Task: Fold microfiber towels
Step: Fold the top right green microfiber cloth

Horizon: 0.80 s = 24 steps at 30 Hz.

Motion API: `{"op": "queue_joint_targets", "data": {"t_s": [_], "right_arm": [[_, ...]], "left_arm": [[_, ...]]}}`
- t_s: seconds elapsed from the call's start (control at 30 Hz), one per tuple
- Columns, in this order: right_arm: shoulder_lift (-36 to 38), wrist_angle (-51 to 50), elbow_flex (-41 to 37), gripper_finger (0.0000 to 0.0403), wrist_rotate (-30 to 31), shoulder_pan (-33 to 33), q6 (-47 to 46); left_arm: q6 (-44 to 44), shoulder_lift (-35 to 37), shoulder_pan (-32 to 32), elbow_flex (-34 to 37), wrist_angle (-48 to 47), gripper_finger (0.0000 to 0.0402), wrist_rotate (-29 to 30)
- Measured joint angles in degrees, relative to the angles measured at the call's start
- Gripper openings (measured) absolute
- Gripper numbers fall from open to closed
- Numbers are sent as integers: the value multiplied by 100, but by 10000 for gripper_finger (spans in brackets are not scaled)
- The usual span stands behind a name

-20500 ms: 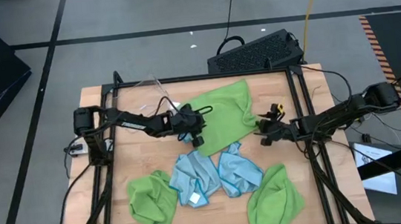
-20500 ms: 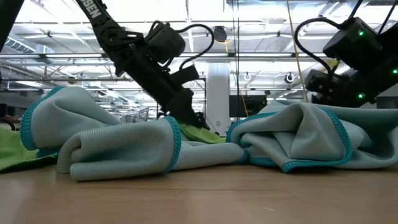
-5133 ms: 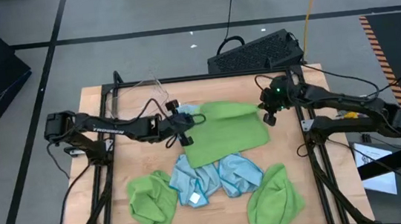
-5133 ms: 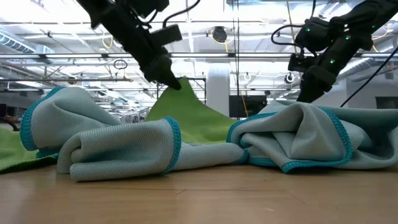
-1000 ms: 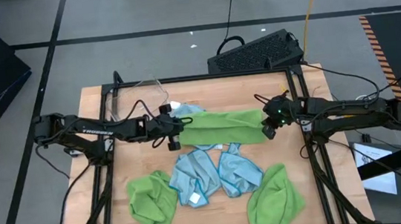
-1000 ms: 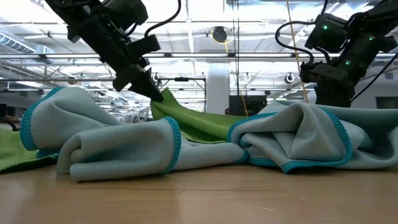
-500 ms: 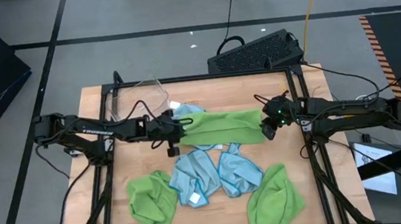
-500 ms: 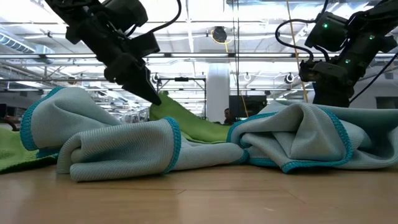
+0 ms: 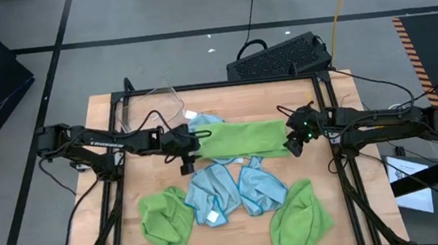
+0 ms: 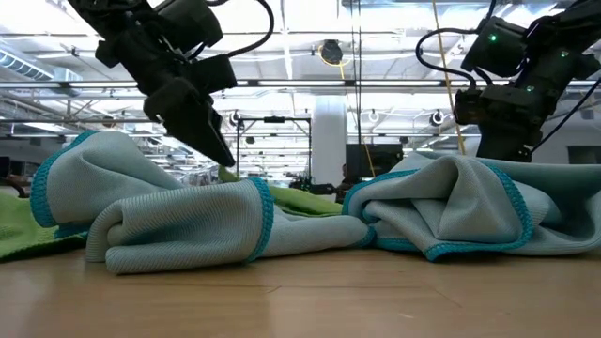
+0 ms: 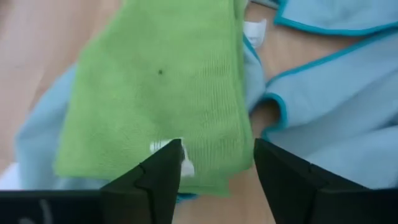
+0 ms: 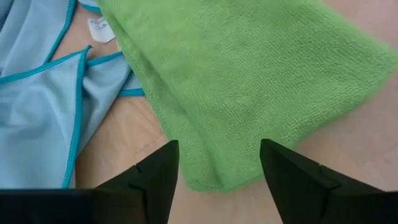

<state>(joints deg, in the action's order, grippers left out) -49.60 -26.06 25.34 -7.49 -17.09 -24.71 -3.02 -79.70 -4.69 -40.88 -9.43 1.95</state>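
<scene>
**Both pincers open at the ends of a folded green towel**

A lime green towel [image 9: 241, 139] lies folded into a long band across the middle of the wooden surface [image 9: 151, 172], toward its far half. The left pincer [image 9: 189, 141] sits at the band's left end and the right pincer [image 9: 293, 141] at its right end. Both stand with their fingers parted and nothing between them: in the left wrist view the two dark fingers [image 11: 155, 180] straddle the towel's edge and a small white tag [image 11: 163, 147], and in the right wrist view the fingers [image 12: 152, 177] frame the towel's near corner without gripping it.

Under the band's left end a light blue towel [image 9: 205, 123] peeks out. Nearer the front edge, two more light blue towels [image 9: 214, 195] [image 9: 258, 188] lie crumpled just beside each other, touching the band's near edge. A bunched green towel [image 9: 166, 219] lies at the front left and another [image 9: 300, 218] at the front right. From table height the blue heaps [image 10: 178, 225] fill the foreground, with only a sliver of green showing behind them.
</scene>
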Motion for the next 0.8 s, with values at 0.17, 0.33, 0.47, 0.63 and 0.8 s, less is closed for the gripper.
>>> {"op": "queue_joint_targets", "data": {"t_s": [0.17,0.33,0.47,0.63,0.8], "right_arm": [[0,356,0,220,153,-3,-17],[0,764,0,218,163,-3,-15],[0,892,0,218,207,-3,-15],[-2,1198,-100,217,761,1,-46],[0,2159,-521,217,897,-5,-11]], "left_arm": [[181,0,-4,0,-39,232,2],[162,161,35,-1,-119,253,1],[162,549,76,-2,-164,259,317],[172,901,70,-2,-102,259,718],[300,804,72,-2,-72,260,814]]}}
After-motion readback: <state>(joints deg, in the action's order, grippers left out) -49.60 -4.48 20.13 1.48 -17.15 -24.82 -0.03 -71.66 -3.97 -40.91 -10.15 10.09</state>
